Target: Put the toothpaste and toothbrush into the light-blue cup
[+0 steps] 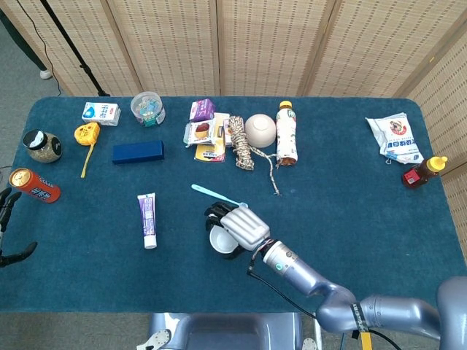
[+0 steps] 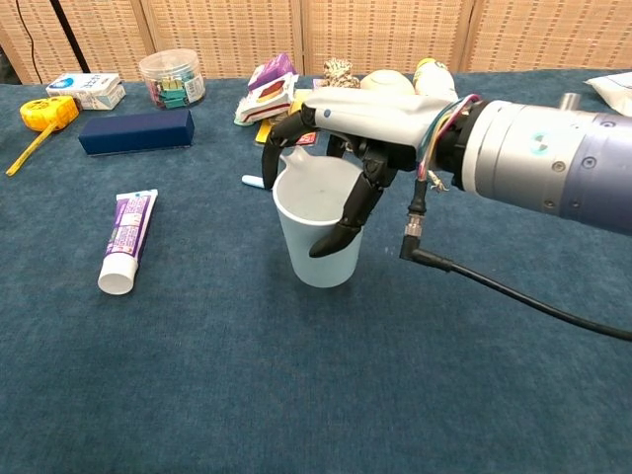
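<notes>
My right hand [image 1: 244,224] grips the light-blue cup [image 1: 221,240] from the side, fingers around its rim, and holds it upright in the middle of the table. In the chest view the same hand [image 2: 370,118] wraps the cup [image 2: 306,252], which looks empty. The pale-blue toothbrush [image 1: 213,192] lies just behind the cup; only its handle end [image 2: 251,181] shows in the chest view. The purple-and-white toothpaste [image 1: 147,220] lies flat to the cup's left, also visible as the tube [image 2: 126,240]. My left hand [image 1: 7,230] hangs at the far left edge, holding nothing.
A dark-blue box [image 1: 137,152], yellow tape measure [image 1: 86,134], red can [image 1: 33,185] and jar [image 1: 42,146] lie left. Snack packets [image 1: 206,131], rope [image 1: 242,142], a bowl [image 1: 260,130] and a bottle [image 1: 286,133] line the back. A sauce bottle [image 1: 423,172] stands right.
</notes>
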